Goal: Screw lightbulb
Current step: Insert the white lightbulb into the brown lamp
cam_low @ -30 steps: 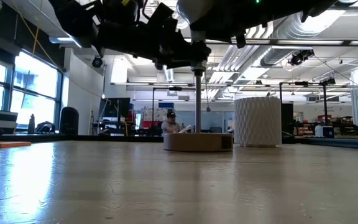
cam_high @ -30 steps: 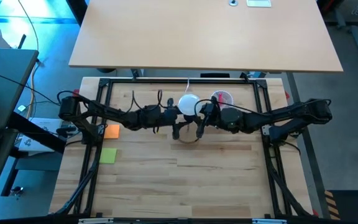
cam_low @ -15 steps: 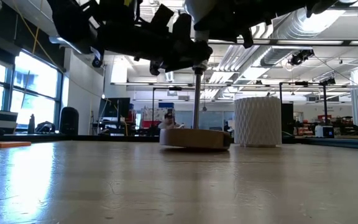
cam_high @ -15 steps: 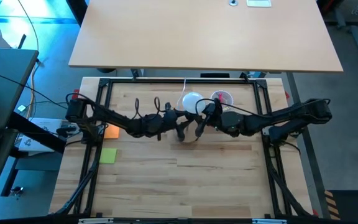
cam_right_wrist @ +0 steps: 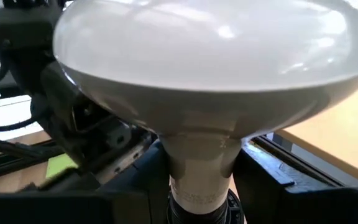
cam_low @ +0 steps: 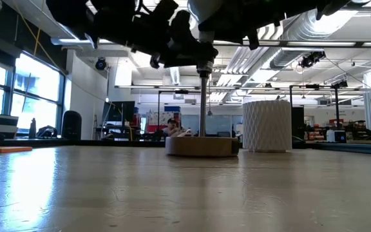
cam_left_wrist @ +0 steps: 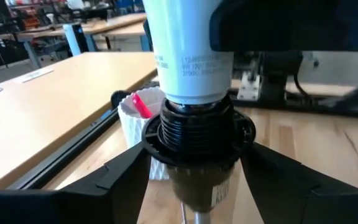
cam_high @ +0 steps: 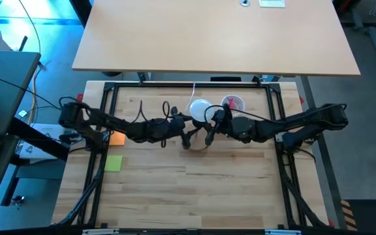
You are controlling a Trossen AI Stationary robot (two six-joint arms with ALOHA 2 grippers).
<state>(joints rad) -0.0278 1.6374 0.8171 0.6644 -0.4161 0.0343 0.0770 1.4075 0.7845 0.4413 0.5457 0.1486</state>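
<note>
Right gripper (cam_high: pixel 209 128) pinching bulb (cam_high: pixel 199 108) neck, left gripper (cam_left_wrist: pixel 191 163) clamping socket (cam_left_wrist: pixel 197 140) — bulb sitting in socket atop stem (threads hidden). You're risking cross-threading — or tipping base (cam_low: pixel 202 146).

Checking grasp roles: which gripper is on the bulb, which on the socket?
The right gripper clamps the lightbulb at its neck; the left gripper grips the black socket below.

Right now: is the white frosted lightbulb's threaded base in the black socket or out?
In. In the left wrist view the white frosted lightbulb stands upright with its threads inside the black socket. Fully seated: cannot tell.
</note>
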